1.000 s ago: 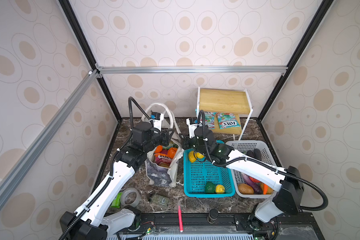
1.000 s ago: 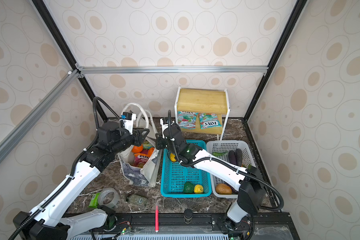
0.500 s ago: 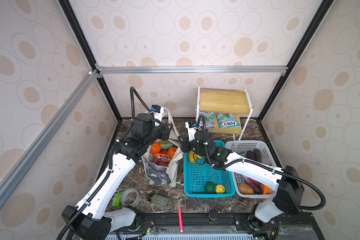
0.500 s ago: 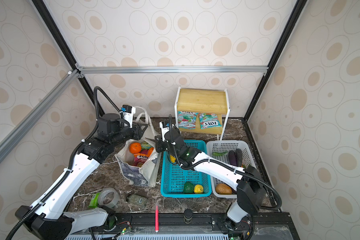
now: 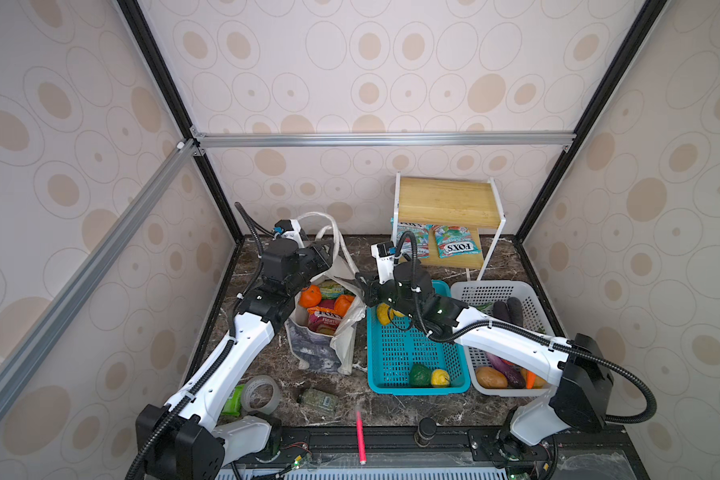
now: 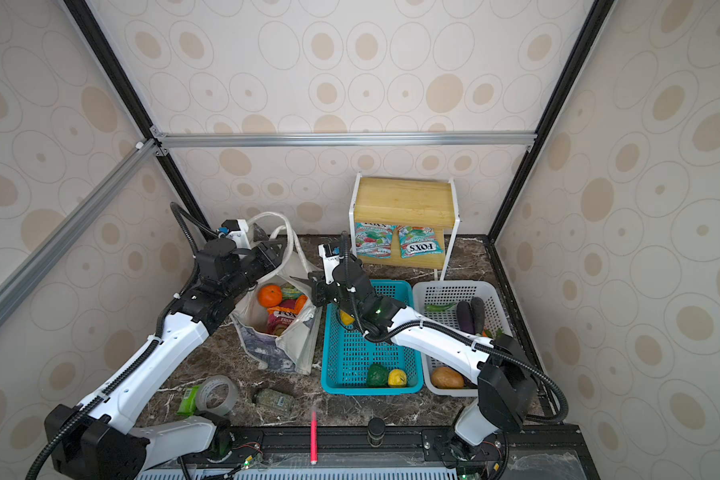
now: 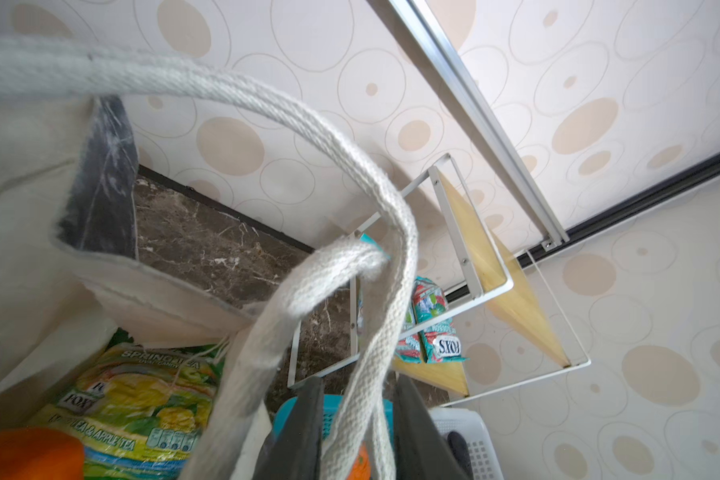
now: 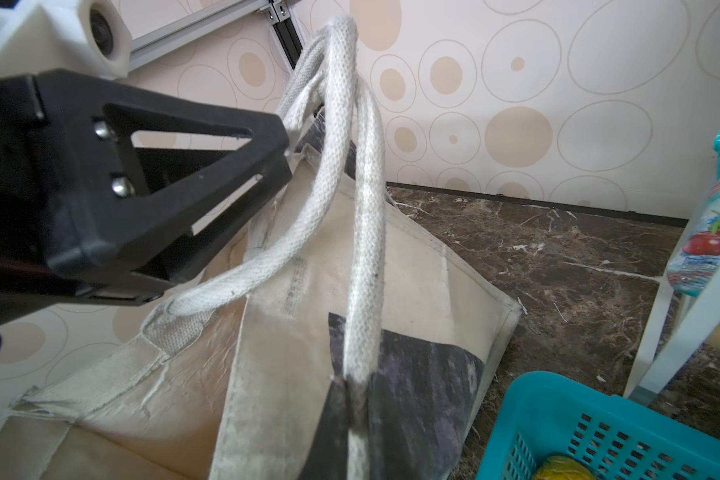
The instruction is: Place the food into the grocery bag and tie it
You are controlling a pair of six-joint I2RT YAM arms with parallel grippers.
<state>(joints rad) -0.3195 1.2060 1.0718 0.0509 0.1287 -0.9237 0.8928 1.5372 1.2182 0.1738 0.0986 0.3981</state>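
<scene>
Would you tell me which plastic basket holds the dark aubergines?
The white plastic basket, farthest right; the teal plastic basket holds yellow and green produce.

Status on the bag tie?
Right gripper shut on a bag handle. Left gripper straddles a handle strap, grip unclear. Grocery bag upright, food inside, untied. Teal basket close alongside.

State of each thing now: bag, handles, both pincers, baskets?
bag, upright, mouth open, food inside
handles, raised, untied
left pincer, part open around handles
right pincer, shut on handles
teal basket, holds three fruits
white basket, holds vegetables
</scene>
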